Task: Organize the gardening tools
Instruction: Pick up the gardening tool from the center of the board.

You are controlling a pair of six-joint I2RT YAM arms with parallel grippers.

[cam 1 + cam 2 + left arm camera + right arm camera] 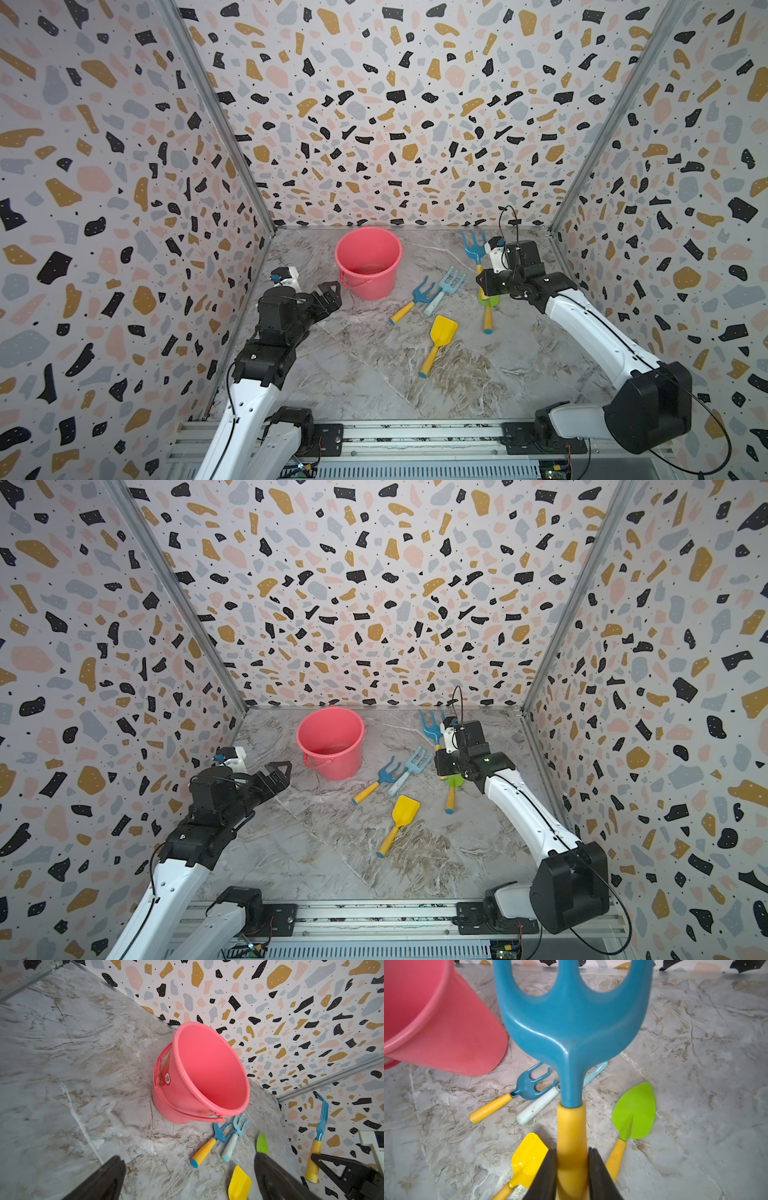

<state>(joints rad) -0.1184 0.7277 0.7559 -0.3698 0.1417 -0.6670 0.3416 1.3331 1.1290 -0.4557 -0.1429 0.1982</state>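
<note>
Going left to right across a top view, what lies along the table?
Left claw, pink plastic bucket, flat-lying dark-blue yellow-handled plastic rake, light-blue plastic rake, gripped dark-blue yellow-handled rake.

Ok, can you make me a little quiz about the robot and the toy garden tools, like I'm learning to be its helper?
1. True or false: the pink bucket already has a tool inside.
2. The right gripper is shut on a dark-blue rake. Which part does it pinch? A) the prongs B) the yellow handle C) the blue neck
3. How many tools lie on the table with no gripper touching them?

Key:
1. False, it is empty.
2. B.
3. Four: the second dark-blue rake, the light-blue rake, the yellow shovel and the green spade.
</note>
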